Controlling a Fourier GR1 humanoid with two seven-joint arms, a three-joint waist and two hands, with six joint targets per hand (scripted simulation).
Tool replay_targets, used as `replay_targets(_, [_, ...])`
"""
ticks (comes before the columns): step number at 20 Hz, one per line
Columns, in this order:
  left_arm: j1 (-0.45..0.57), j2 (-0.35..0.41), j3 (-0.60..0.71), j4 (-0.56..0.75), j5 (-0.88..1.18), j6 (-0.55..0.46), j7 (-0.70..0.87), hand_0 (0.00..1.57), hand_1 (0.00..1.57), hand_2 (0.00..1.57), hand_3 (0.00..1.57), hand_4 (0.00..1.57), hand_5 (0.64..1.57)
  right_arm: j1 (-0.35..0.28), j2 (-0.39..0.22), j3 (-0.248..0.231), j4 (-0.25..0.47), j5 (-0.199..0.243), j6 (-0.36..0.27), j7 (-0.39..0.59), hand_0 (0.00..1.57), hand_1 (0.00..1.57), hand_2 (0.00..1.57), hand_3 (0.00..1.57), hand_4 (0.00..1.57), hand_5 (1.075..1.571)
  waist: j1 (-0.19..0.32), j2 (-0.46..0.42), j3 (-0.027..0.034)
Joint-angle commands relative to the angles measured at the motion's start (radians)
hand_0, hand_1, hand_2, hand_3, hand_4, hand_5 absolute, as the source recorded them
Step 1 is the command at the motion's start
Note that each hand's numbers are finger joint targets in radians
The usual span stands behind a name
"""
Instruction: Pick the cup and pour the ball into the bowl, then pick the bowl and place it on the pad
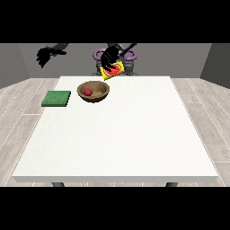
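1. The hand at the view's left (45, 55) hangs in the air above and beyond the table's far left corner, well apart from everything on the table. It carries nothing; its fingers point downward, but whether they are straight or curled I cannot tell.
2. The pad (56, 99) is a flat dark green square lying at the left edge of the white table (134, 134), just left of the bowl and apart from it.
3. The bowl (93, 91) is round, brown and wood-coloured, standing upright on the table near the far edge, left of the middle.
4. The ball (88, 91) is small and red and lies inside the bowl, a little left of its centre.
5. The cup (112, 71) is yellow with a red watermelon slice printed on its side, tilted, with that side facing the camera. It is lifted off the table, above and just to the right of the bowl, over the table's far edge.
6. The hand at the view's right (108, 57) is wrapped over the cup's top and far side, grasping it, with dark fingers showing across the printed yellow side. Its arm slopes down from the robot's body at the upper right.
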State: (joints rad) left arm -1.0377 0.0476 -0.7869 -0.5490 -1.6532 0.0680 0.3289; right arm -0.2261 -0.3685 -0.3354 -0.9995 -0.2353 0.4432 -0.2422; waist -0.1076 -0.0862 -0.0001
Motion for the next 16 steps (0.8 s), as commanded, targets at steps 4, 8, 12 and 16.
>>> replay_targets(4, [0.117,0.037,0.404,-0.141,0.372,0.237,0.088,1.30,1.30,1.57,1.57,1.57,1.190,0.075,-0.005,-0.022,-0.008,-0.013,0.002,-0.002,0.00,0.00,0.00,0.00,0.00,1.568,0.059,-0.017,-0.0114])
replay_targets(8, [0.230,-0.012,0.582,-0.238,0.610,0.369,0.015,1.02,1.02,1.26,0.94,1.39,1.300,0.090,0.014,-0.018,-0.016,-0.003,-0.034,0.011,0.00,0.00,0.00,0.00,0.22,1.565,0.109,0.005,-0.0145])
replay_targets(12, [0.342,-0.046,0.694,-0.361,0.944,0.454,-0.058,0.00,0.00,0.00,0.00,0.42,1.561,0.027,0.080,0.016,-0.044,0.001,-0.060,-0.005,0.00,0.00,0.00,0.00,0.35,1.567,0.071,0.116,-0.0260])
replay_targets(16, [0.429,-0.047,0.732,-0.477,1.253,0.404,-0.254,0.00,0.00,0.00,0.00,0.00,1.556,-0.023,0.127,0.044,-0.081,0.031,-0.134,0.004,0.00,0.00,0.00,0.00,0.29,1.570,0.086,0.160,-0.0186])
